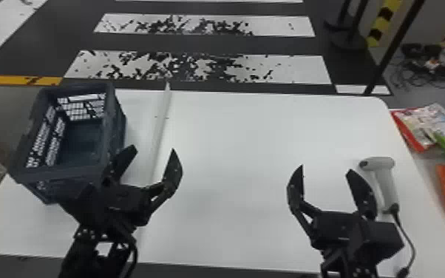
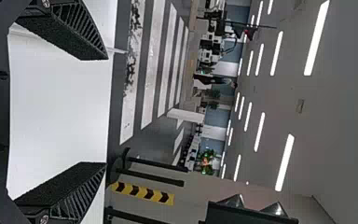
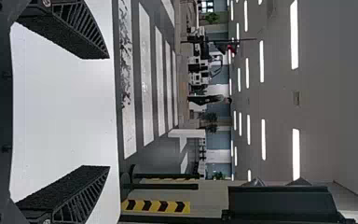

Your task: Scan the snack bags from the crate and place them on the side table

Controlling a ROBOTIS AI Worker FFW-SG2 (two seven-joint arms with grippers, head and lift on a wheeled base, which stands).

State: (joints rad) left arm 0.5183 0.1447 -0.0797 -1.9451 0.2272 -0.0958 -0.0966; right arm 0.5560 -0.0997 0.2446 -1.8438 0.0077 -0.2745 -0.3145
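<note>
Gaping wide, the left claw (image 1: 154,148) and right claw (image 1: 325,168) hang over a smooth white table (image 1: 233,140), perhaps laminate.

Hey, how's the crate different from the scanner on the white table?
The crate is dark, the scanner pale grey. The crate is much bulkier; the scanner is slim, with a black cable. The crate is a box with latticed walls, the scanner a solid handle and head. Both are on the table.

The crate (image 1: 63,173) is dark blue — table (image 1: 233,166) white, scanner (image 1: 387,183) pale grey, strip (image 3: 156,206) chevroned yellow and black.
</note>
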